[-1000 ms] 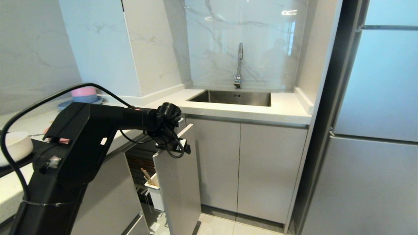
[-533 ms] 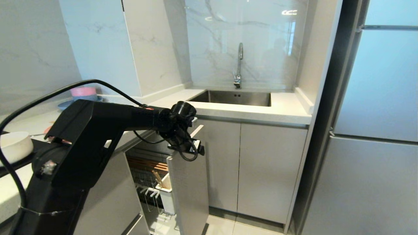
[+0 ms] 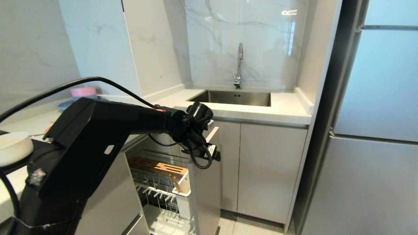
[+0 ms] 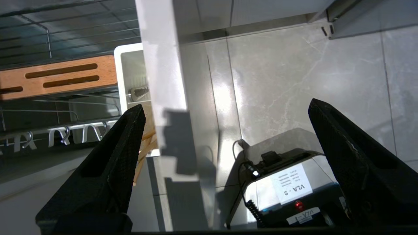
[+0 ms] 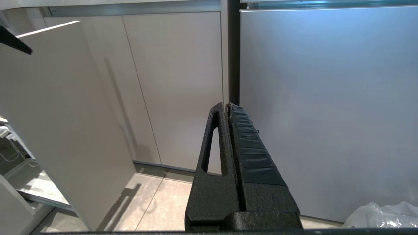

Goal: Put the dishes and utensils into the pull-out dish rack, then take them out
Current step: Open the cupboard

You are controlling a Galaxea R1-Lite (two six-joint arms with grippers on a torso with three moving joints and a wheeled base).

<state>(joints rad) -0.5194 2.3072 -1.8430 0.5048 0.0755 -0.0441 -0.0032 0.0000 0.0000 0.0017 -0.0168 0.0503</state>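
Note:
The pull-out dish rack [image 3: 156, 186] stands drawn out from under the counter, its pale grey cabinet front [image 3: 207, 195] facing right. Its orange-wood strip [image 4: 58, 76] and white utensil cup [image 4: 130, 75] show in the left wrist view. Wooden chopsticks [image 4: 145, 147] stand in the cup beside a shiny metal end [image 4: 138, 92]. My left gripper [image 3: 209, 140] [image 4: 225, 106] is open wide over the front's top edge [image 4: 160, 65], one finger [image 4: 124, 147] on the rack side. A cream-white bowl [image 3: 13, 147] sits on the counter at far left. My right gripper [image 5: 227, 106] is shut and empty, parked low.
Pink bowl [image 3: 83, 91] and blue plate [image 3: 65, 104] sit far back on the left counter. Sink [image 3: 235, 98] and faucet [image 3: 239, 65] lie ahead, closed cabinet doors [image 3: 254, 169] below, a tall fridge [image 3: 375, 130] at right. My base [image 4: 287, 189] stands on the tiled floor.
The rack has slid further out of the cabinet, rightward in the head view, and my left gripper has travelled with its front. Strip, cup and wire basket have come further into sight.

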